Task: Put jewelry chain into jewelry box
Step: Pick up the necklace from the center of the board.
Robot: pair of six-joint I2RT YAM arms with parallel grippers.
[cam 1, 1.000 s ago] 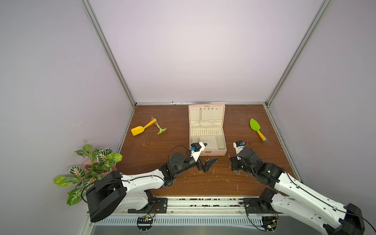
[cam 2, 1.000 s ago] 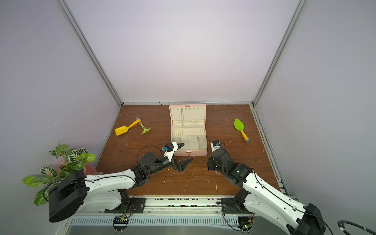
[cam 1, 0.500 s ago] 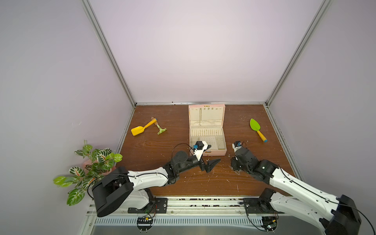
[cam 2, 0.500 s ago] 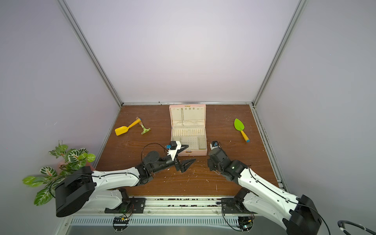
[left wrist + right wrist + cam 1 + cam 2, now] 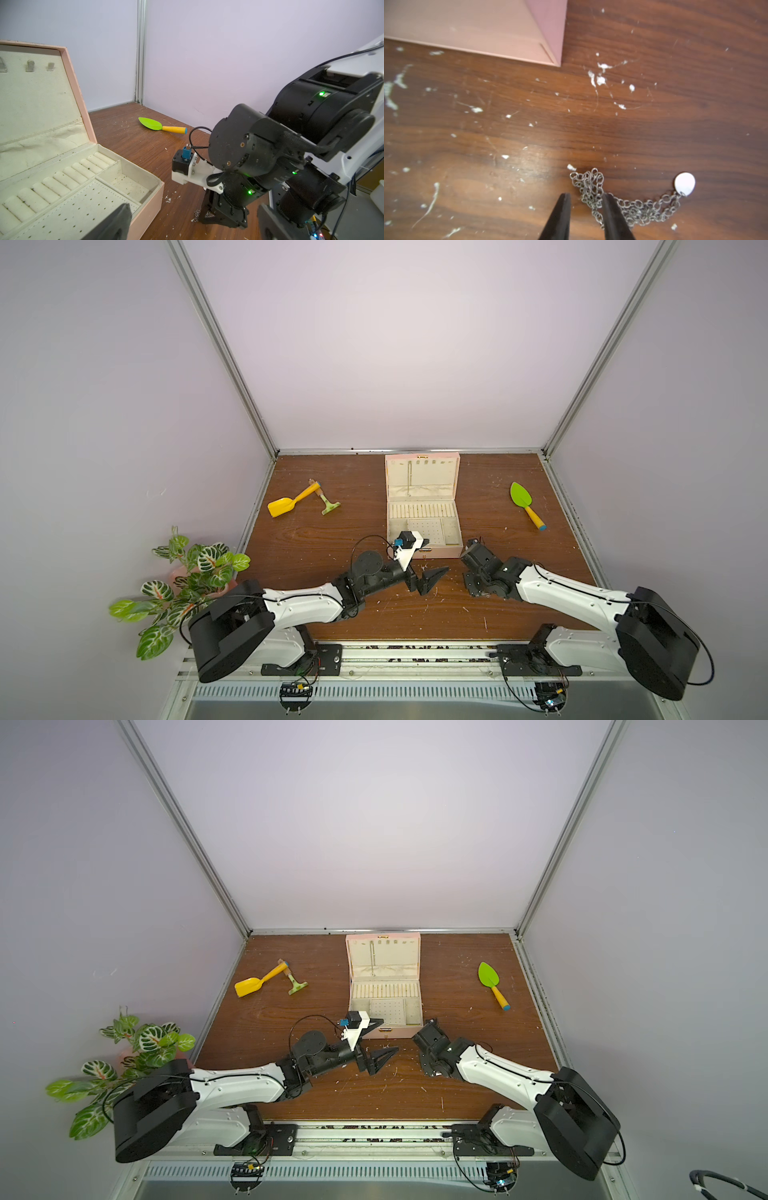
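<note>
right gripper (image 5: 584, 196) has edged in toward the front corner of the jewelry box (image 5: 441, 551) since a second ago, and its jaws, pinched together then, now stand a narrow crack apart, tips down at the table (image 5: 324, 539), straddling one edge of the jewelry chain (image 5: 633, 209) without clamping it, as far as i can see. chain's out on the bare wood near the box's front corner, not in it, bunched in a loose heap with its round tag (image 5: 684, 184) trailing off to one side. left gripper (image 5: 429, 563) hangs spread wide and empty at the box's front edge. this thing looks light, limp and slithery, i reckon: no stiffness at all, links will pour out of a sloppy pinch and snag on each other. best bite, to my eye, is the thick knot of doubled links between those tips, not the flat tag, which would likely skid on the wood.
</note>
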